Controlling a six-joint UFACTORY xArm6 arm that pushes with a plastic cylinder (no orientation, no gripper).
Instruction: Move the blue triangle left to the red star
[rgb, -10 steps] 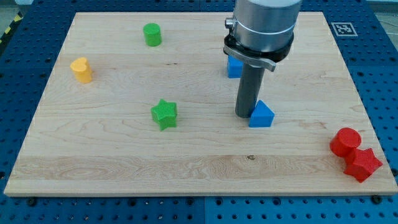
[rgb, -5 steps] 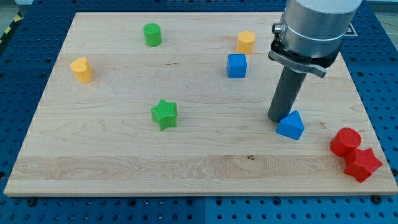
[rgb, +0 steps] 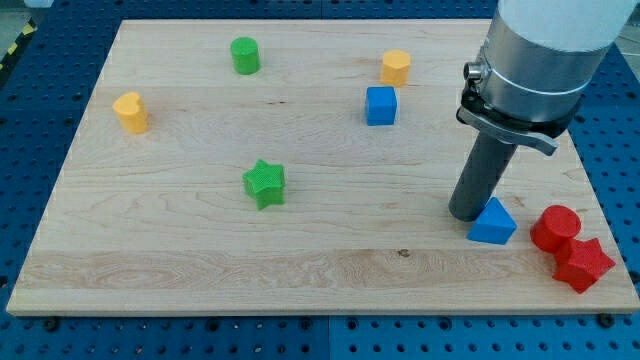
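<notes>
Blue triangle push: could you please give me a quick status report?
My tip against the blue triangle's left side. Triangle just left of the red cylinder, red star beyond, lower right. Cylinder partly in the way.

My tip (rgb: 466, 215) touches the blue triangle (rgb: 493, 222) on its left; red cylinder (rgb: 555, 228) and red star (rgb: 583, 264) lie to the triangle's right.

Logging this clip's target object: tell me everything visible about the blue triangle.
The blue triangle is a small, solid-blue, matte block, plastic by the look of it, resting flat on the wooden board with its apex toward the view's top. It sits near the view's lower right. My tip stands right against its left side, seemingly touching. The red cylinder lies just to its right, a narrow gap between them; the red star sits beyond, lower right.
</notes>
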